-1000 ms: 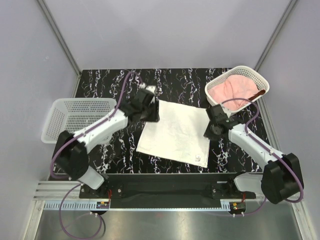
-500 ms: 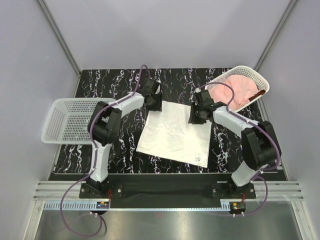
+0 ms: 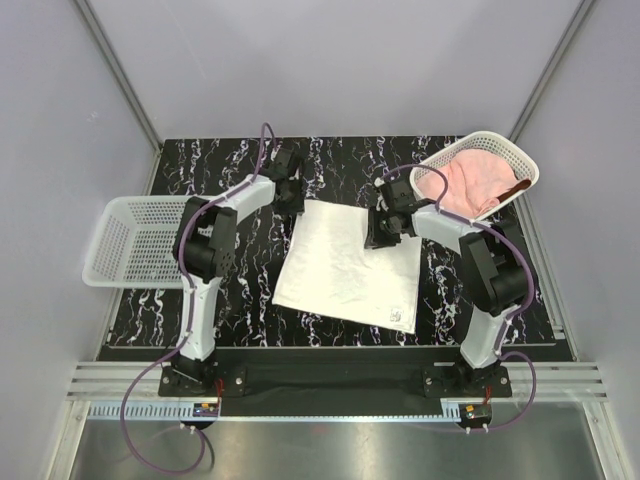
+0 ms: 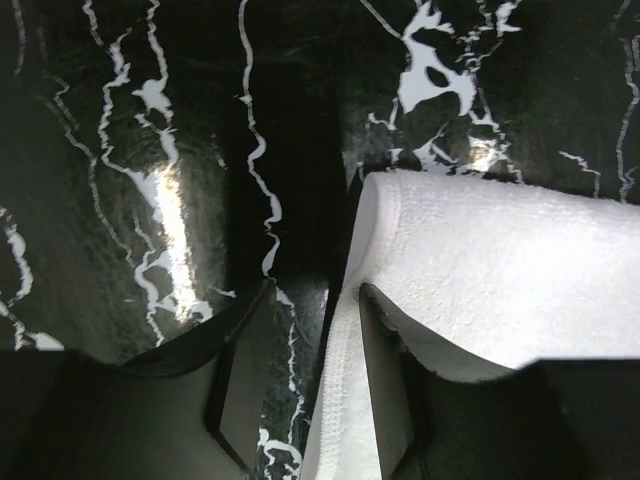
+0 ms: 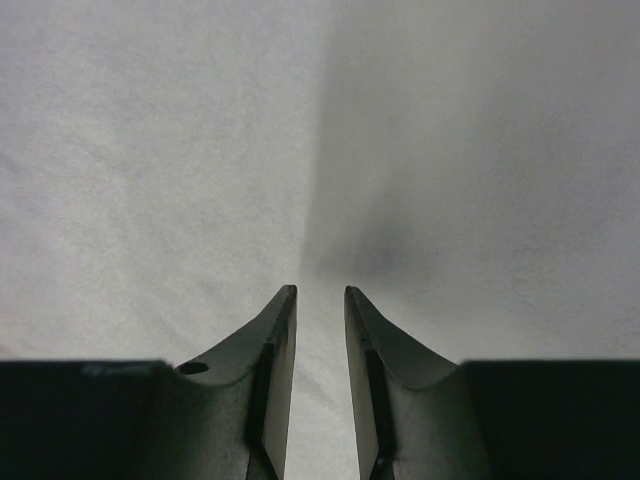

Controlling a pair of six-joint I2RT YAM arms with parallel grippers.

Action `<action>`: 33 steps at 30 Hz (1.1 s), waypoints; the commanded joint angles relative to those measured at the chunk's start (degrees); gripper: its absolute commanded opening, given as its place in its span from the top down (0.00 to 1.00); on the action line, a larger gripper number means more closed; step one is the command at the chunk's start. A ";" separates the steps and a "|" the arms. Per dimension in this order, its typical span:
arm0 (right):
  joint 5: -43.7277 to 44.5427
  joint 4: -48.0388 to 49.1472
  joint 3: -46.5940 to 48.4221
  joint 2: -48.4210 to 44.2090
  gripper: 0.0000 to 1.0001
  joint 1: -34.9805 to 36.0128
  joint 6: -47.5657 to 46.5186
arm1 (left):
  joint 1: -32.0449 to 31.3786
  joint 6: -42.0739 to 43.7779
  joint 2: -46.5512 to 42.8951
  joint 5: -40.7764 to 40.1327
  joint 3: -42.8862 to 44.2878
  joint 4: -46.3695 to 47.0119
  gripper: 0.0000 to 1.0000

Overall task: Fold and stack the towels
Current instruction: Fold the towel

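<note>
Nearest, flat on the black marbled desk [image 3: 250, 310]: one white towel [image 3: 345, 270]. At its far-left corner, left claw [image 4: 316, 288]: straddles the hem, released. In from its far edge, right claw [image 5: 319, 290]: fingers narrowly apart over cloth; grip impossible to tell. Two mesh baskets: left basket [image 3: 150, 200] on the desk's left edge; right basket [image 3: 480, 135], farthest, holds one pink towel [image 3: 465, 180] and one rust-brown towel [image 3: 517, 188].

Open tabletop [image 3: 250, 290] either side of white towel [image 3: 345, 270]; left basket [image 3: 130, 240] at edge, right basket [image 3: 487, 134] at far corner.
</note>
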 commanded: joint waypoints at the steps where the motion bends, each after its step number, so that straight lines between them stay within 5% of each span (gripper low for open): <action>1: -2.98 2.61 6.11 2.73 0.67 0.27 -2.18 | 0.55 -1.10 1.25 -4.63 2.22 -3.67 0.56; 14: -9.39 0.94 19.21 14.60 0.66 1.67 -6.40 | 4.42 -3.92 -14.20 -18.00 -3.15 -8.52 0.54; 27: -1.07 -8.71 32.81 15.48 0.66 4.75 -6.48 | 4.42 3.20 -10.97 2.21 -2.36 -1.84 0.57; 33: 6.06 -13.83 36.97 17.59 0.79 1.06 -8.24 | 4.42 4.61 -7.54 4.15 -1.92 -1.58 0.66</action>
